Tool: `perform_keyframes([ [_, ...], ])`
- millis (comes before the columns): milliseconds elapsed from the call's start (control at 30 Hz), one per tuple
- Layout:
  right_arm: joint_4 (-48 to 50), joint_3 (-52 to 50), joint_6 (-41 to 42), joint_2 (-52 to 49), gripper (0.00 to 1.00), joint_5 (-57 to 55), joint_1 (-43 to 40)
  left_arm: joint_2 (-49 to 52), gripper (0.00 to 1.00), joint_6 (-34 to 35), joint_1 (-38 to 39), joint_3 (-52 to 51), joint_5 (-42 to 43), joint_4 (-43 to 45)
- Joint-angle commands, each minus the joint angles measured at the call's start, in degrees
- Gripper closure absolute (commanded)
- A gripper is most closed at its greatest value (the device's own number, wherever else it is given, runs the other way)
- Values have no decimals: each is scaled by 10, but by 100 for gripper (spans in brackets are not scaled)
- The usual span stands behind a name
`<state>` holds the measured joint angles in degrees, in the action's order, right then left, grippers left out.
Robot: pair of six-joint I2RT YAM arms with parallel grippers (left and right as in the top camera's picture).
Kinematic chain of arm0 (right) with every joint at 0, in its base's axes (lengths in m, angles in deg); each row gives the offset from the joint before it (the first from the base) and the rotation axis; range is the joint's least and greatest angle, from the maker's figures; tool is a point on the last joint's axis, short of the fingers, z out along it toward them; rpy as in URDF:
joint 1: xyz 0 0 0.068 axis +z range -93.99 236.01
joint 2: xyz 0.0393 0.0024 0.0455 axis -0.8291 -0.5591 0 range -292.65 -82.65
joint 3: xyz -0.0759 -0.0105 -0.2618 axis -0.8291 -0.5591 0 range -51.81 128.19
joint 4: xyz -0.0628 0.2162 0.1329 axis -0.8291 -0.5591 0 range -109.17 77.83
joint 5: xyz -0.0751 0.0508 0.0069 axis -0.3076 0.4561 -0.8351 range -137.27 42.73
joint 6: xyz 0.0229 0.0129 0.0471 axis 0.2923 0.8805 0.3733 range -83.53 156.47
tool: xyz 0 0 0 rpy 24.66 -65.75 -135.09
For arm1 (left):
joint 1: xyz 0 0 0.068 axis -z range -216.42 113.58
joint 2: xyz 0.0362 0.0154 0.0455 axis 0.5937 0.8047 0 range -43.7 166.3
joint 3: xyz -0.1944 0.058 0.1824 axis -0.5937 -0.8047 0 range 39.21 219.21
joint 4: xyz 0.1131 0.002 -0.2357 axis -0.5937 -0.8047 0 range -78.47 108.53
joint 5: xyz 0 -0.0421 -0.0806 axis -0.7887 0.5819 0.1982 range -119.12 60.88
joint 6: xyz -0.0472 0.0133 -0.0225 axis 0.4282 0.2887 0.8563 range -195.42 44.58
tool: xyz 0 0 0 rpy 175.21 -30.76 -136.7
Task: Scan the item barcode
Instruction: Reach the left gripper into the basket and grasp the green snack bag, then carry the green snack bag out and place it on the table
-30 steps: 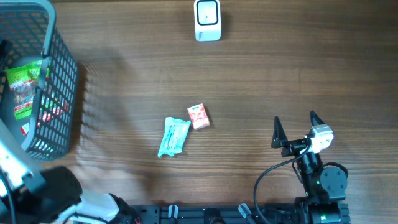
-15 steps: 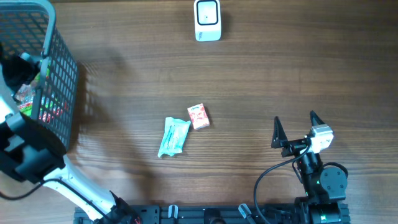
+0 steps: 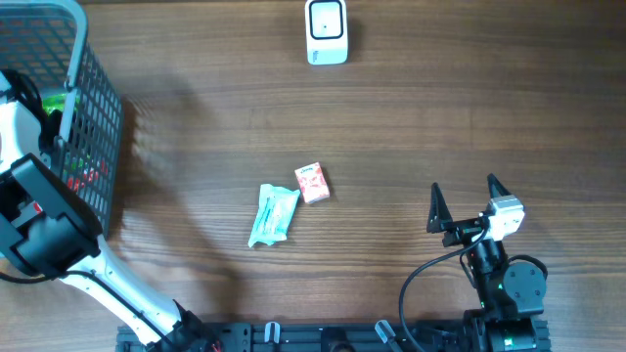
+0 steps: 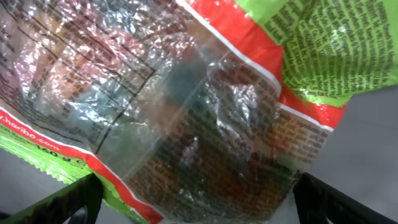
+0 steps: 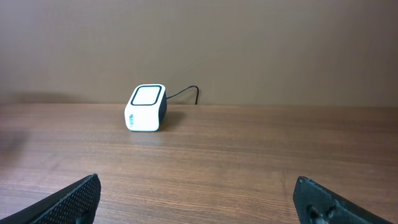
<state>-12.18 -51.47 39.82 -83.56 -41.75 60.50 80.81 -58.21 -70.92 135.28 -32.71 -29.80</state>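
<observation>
A crinkly green, red and clear candy bag (image 4: pixel 186 93) fills the left wrist view. My left gripper (image 4: pixel 196 186) hangs close over it, open, one finger on each side of the bag's lower end. From overhead the left arm reaches down into the dark mesh basket (image 3: pixel 98 127), and only a sliver of the green bag (image 3: pixel 54 103) shows beside it. The white scanner (image 3: pixel 326 31) stands at the table's far edge, also seen ahead as the scanner (image 5: pixel 147 108). My right gripper (image 3: pixel 463 200) rests open near the front right, nothing between its fingers (image 5: pixel 74 199).
A teal packet (image 3: pixel 272 215) and a small red box (image 3: pixel 312 182) lie mid-table. More red-printed packaging (image 3: pixel 88 176) shows through the basket's mesh. A black cable loops at the right arm's base (image 3: pixel 421 284).
The left arm has pushed deeper into the basket and now covers most of the green bag. The right arm and the table items have not moved.
</observation>
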Motion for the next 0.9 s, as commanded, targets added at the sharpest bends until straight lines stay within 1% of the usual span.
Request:
perform_keyframes([
  [0,2,0,-3,1,0,-6,-2,15,48,-5,1,-27,18,5],
  [33,2,0,-3,1,0,-6,-2,11,73,-5,1,-27,18,3],
  [67,2,0,-3,1,0,-6,-2,4,96,-5,1,-26,18,-2],
  [267,2,0,-3,1,0,-6,-2,-85,96,-5,1,-19,18,-12],
  [400,2,0,-3,1,0,-6,-2,-191,96,1,1,-16,18,-9],
  [533,2,0,-3,1,0,-6,-2,-320,96,42,1,-16,18,-12],
  [633,2,0,-3,1,0,-6,-2,-415,96,74,4,-16,32,-39],
  [700,2,0,-3,1,0,-6,-2,-472,96,75,12,-16,56,-66],
  [800,2,0,-3,1,0,-6,-2,-537,96,77,42,-16,107,-112],
  [867,2,0,-3,1,0,-6,-2,-567,96,77,79,-16,131,-154],
])
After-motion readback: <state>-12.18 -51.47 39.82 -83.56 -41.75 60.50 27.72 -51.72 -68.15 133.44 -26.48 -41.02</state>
